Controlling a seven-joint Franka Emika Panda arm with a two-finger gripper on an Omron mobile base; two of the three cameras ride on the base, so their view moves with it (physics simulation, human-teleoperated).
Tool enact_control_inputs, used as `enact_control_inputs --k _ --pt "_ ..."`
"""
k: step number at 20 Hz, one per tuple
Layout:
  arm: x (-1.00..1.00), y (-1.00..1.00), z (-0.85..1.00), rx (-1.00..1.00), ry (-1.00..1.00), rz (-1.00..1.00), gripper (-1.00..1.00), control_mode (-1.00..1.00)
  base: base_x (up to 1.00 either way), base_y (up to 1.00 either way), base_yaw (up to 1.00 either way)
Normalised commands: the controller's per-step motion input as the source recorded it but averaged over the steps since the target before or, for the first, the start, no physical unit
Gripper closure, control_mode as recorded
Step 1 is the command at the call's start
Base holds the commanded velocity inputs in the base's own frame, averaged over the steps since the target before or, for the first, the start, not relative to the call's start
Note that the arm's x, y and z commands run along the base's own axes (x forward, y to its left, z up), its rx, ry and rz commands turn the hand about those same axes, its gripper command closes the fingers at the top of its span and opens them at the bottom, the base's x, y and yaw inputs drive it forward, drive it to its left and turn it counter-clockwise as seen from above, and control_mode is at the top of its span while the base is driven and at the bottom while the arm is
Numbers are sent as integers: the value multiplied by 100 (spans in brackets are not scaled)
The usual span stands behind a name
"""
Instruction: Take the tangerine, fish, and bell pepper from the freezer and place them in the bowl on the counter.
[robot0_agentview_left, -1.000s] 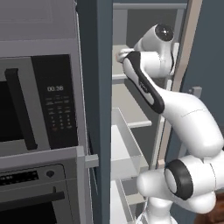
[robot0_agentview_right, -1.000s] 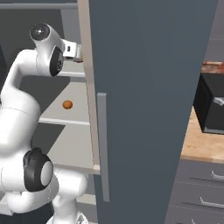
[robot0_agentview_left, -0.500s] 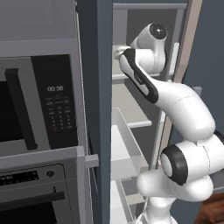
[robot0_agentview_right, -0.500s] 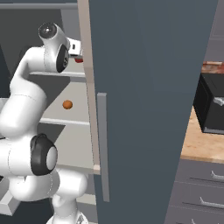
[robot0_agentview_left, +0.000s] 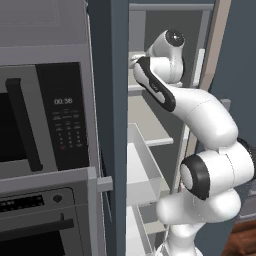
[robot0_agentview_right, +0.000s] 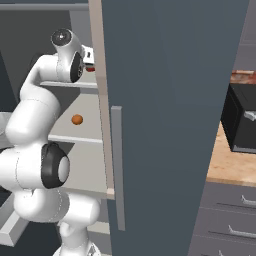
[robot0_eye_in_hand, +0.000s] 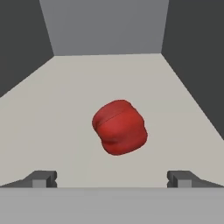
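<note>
The red, lobed bell pepper (robot0_eye_in_hand: 119, 127) lies on a pale shelf (robot0_eye_in_hand: 52, 113) inside the freezer (robot0_agentview_left: 113, 125), straight ahead of my gripper (robot0_eye_in_hand: 111, 179). The gripper is open, its two fingertips (robot0_eye_in_hand: 41, 178) wide apart and short of the pepper, touching nothing. In the right base view my hand (robot0_agentview_right: 88, 52) reaches onto the upper shelf, with a sliver of the bell pepper (robot0_agentview_right: 90, 69) just below it. The tangerine (robot0_agentview_right: 76, 119), a small orange ball, sits one shelf lower. The fish and the bowl are out of view.
The open freezer door (robot0_agentview_right: 175, 100) stands close on the right of my arm. A black microwave (robot0_agentview_left: 45, 115) and an oven (robot0_agentview_left: 45, 225) flank the freezer on the left. Clear drawers (robot0_agentview_left: 145, 175) sit below the shelves. The counter (robot0_agentview_right: 232, 172) with a black appliance (robot0_agentview_right: 242, 120) lies to the right.
My arm has pushed further into the freezer's upper shelf, with the elbow swinging right and the hand closing on the bell pepper. The jaws have stayed open.
</note>
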Motion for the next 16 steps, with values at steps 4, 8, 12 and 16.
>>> enact_control_inputs --k 4,8,12,16 --pt "41 0 -8 0 0 0 -100 -100 0 0 0" --pt "40 0 -1 0 0 0 -100 -100 0 0 0" --pt "38 0 -1 0 0 0 -100 -100 0 0 0" --pt "21 0 -1 0 1 0 -100 -100 0 0 0"
